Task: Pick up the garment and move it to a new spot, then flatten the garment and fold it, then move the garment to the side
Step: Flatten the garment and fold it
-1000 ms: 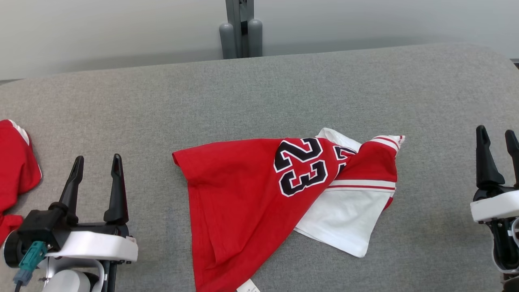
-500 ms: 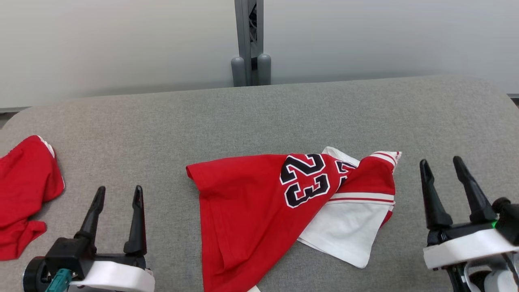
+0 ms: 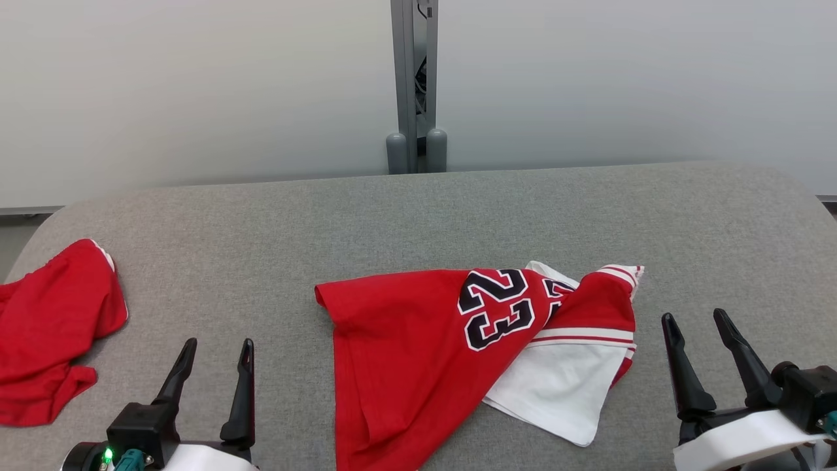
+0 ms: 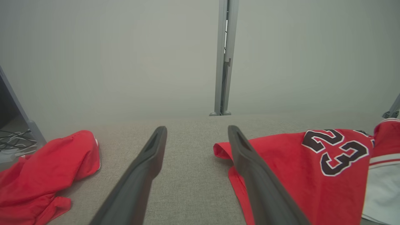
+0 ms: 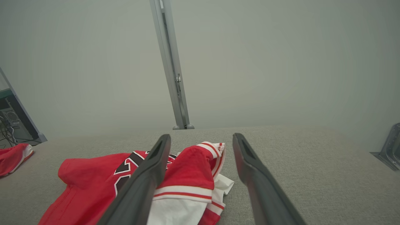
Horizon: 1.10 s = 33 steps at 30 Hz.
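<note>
The garment (image 3: 418,347) is a red and white jersey with a black "23", lying crumpled near the front middle of the grey padded table (image 3: 405,216). It also appears at the right of the left wrist view as the garment (image 4: 297,175), and low left in the right wrist view as the garment (image 5: 93,184). My left gripper (image 3: 216,353) stands open at the lower left, apart from the cloth. My right gripper (image 3: 696,327) stands open at the lower right, just right of the jersey's striped sleeve. Both hold nothing.
A second red cloth (image 3: 52,340) lies bunched at the table's left edge, also seen as the red cloth (image 4: 47,172). A grey post (image 3: 415,85) rises behind the table against a pale wall. Cables (image 4: 12,143) lie on the floor at far left.
The head camera has tilted up, so the whole scene sits lower in view. The right gripper has come in from the right edge toward the jersey. Both grippers stay open.
</note>
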{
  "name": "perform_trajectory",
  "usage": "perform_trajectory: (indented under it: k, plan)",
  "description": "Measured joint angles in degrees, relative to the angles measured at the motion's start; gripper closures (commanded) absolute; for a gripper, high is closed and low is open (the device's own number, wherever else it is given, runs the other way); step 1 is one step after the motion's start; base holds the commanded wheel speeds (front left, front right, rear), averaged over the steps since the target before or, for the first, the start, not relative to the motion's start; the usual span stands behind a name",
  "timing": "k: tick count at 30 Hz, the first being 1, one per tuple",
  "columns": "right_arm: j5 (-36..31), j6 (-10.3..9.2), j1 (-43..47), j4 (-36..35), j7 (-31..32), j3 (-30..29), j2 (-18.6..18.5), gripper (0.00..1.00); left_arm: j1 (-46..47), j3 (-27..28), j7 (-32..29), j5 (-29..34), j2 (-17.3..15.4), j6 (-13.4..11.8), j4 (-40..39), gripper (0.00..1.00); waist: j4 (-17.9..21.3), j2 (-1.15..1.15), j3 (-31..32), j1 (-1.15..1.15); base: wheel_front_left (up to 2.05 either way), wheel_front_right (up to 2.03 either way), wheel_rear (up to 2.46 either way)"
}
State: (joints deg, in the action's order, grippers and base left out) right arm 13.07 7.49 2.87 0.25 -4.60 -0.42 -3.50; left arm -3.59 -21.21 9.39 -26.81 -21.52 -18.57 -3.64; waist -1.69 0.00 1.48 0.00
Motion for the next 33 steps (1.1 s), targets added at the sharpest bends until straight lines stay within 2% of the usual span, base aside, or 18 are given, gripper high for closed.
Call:
perform_trajectory:
  k: [21,33]
  plan:
    - [0.03,0.00,-0.29,0.71,0.30,0.98,0.46,0.00,0.49,-0.73,-0.54,-0.98,-0.07,0.48,2.65,0.00,0.10,0.00,0.25,0.00,0.00,0.00,0.00]
    - [0.19,0.00,-0.55,1.86,-0.14,1.43,0.62,0.00,2.15,-1.90,-1.30,-1.38,-0.14,1.66,3.16,0.00,-0.93,0.00,-0.36,0.00,0.00,0.00,0.00]
